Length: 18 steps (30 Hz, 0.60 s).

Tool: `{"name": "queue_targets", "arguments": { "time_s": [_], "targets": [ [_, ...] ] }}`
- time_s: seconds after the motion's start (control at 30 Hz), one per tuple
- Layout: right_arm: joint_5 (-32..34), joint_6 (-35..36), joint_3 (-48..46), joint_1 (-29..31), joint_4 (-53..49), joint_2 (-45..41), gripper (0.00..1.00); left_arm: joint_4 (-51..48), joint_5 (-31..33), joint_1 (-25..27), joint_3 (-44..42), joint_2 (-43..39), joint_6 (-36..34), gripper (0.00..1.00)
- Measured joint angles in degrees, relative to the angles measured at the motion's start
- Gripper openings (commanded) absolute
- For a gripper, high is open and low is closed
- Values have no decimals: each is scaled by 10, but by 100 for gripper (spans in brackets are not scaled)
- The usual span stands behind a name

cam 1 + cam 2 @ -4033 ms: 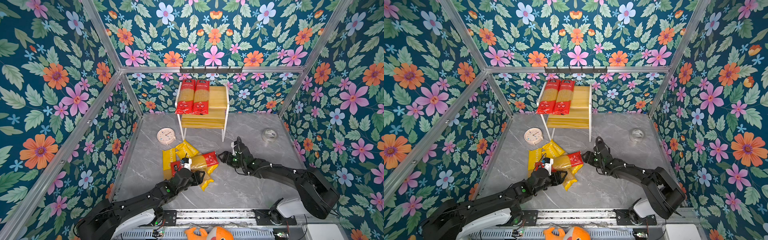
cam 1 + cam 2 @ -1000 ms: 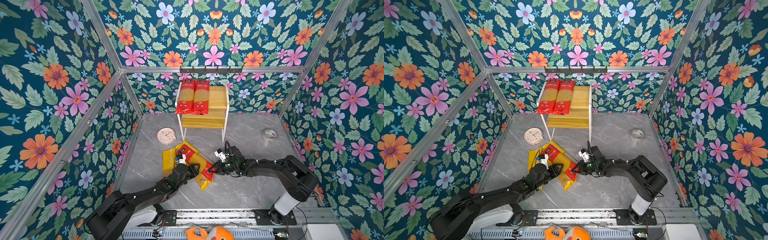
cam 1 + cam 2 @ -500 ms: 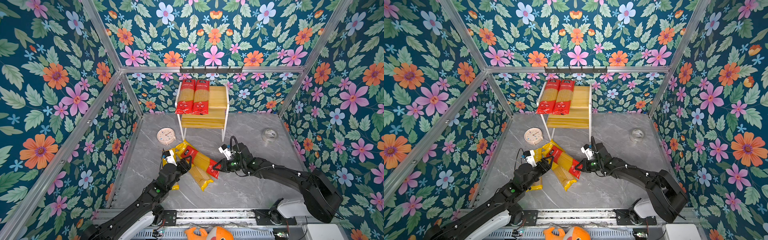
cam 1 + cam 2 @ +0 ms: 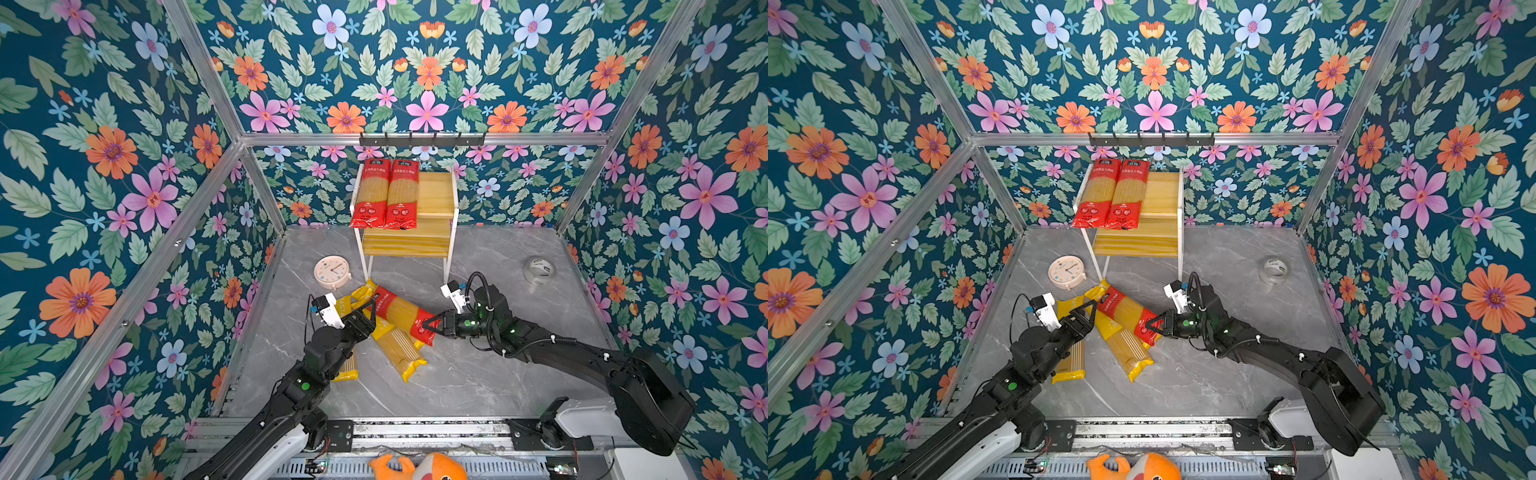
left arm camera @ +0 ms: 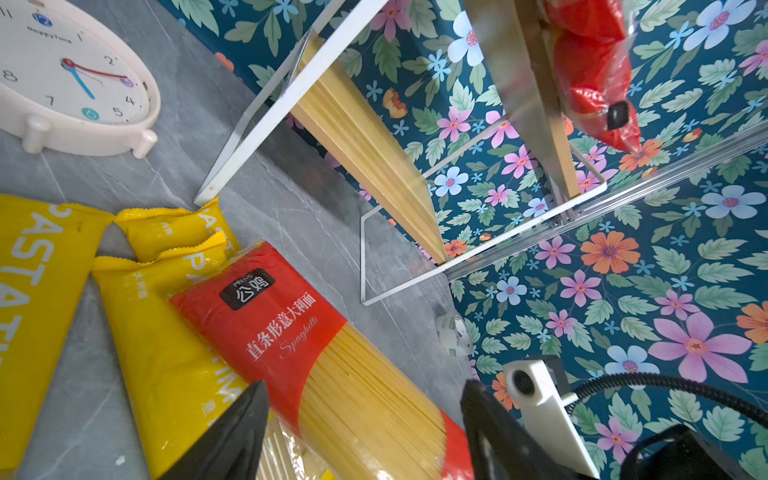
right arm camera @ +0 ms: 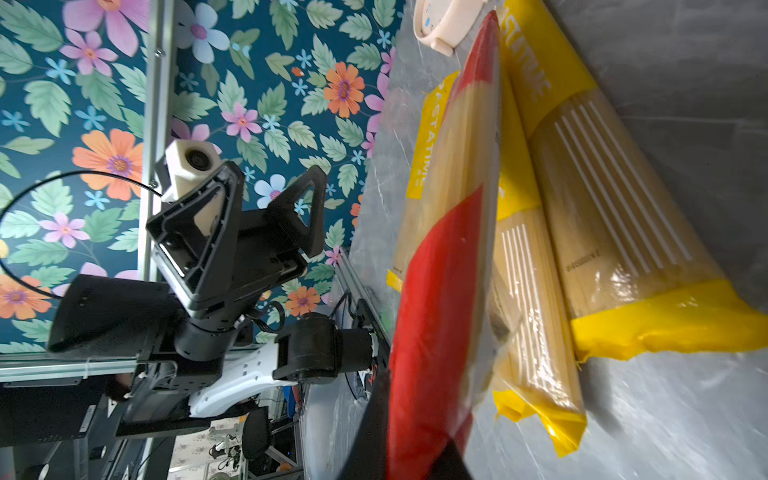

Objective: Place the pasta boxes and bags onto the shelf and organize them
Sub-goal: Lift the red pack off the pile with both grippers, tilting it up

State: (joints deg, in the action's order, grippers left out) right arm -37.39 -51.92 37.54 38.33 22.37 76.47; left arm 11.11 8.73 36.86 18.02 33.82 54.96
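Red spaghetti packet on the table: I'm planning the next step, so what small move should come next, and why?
Probably the right pincer should lift the red packet off the yellow packets. It is shut on one end of that packet, the left pincer stands open and holds nothing, and the shelf has bare board beside two red packets.

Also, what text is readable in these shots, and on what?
"HappyTime" and hour numerals: clock face.
"PASTATI", cut off at the edge: yellow packet.
"公鸡", "直条形意大利面", "Spaghetti": red packet in the pile.
Too small to read: print on the two red packets on the shelf; tape roll label.
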Motion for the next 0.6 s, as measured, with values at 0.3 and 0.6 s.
{"name": "queue_targets", "arguments": {
  "time_s": [0.3,0.6],
  "targets": [
    [-4,-35,-13,3,82,3,0,-4,17,0,-14,-7,-4,78],
    [9,-59,-8,18,121,10,0,38,3,0,-36,-7,9,83]
  ]
}}
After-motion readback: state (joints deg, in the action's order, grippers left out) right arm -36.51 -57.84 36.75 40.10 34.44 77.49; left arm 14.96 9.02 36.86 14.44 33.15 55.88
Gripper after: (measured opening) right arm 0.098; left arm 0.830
